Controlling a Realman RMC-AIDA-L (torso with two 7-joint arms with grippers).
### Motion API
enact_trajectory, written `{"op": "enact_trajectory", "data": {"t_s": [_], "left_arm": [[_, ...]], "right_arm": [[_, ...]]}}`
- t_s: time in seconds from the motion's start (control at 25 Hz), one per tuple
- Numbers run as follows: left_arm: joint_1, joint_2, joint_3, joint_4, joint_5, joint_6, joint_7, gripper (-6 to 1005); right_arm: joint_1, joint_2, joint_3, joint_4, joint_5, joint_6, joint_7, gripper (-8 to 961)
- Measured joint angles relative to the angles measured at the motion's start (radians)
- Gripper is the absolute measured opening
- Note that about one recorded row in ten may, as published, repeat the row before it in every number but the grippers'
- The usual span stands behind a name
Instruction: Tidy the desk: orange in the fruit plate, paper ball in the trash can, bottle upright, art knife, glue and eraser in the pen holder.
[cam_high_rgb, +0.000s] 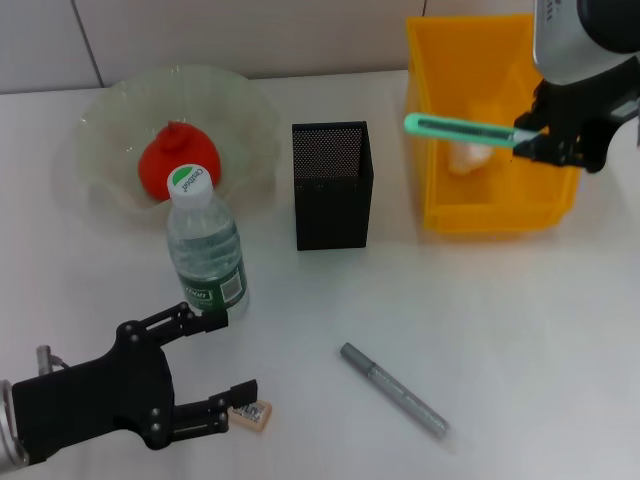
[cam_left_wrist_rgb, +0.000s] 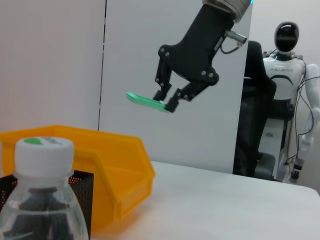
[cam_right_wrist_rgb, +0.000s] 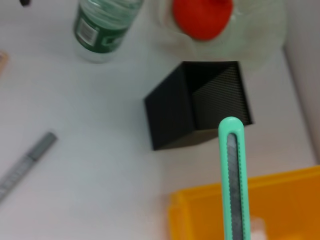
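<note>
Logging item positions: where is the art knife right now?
The art knife is in the right gripper, held level above the yellow trash can, right of the pen holder.

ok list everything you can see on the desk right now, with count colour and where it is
fruit plate: 1, clear glass, far left of the desk
orange: 1, orange-red, in the fruit plate
bottle: 1, clear with green label and white cap, upright in front of the plate
pen holder: 1, black mesh, centre of the desk
trash can: 1, yellow bin, far right
paper ball: 1, whitish, inside the trash can
art knife: 1, green, held in the air over the trash can
glue: 1, grey stick, lying near the front centre
eraser: 1, tan, front left by the left gripper
left gripper: black, open, front left beside the bottle
right gripper: black, shut on the art knife, far right
</note>
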Motion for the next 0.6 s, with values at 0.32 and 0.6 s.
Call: {"op": "enact_trajectory", "data": {"t_s": [0.32, 0.6], "left_arm": [[-0.006, -0.002, -0.036, 0.002, -0.001, 0.016, -0.002, 795], [-0.005, 0.000, -0.031, 0.017, 0.003, 0.026, 0.003, 794]], "right_arm": [[0.000, 0.004, -0.031, -0.039, -0.090, 0.029, -0.122, 190], [0.004, 0.004, -0.080, -0.058, -0.120, 0.063, -0.262, 193]]}}
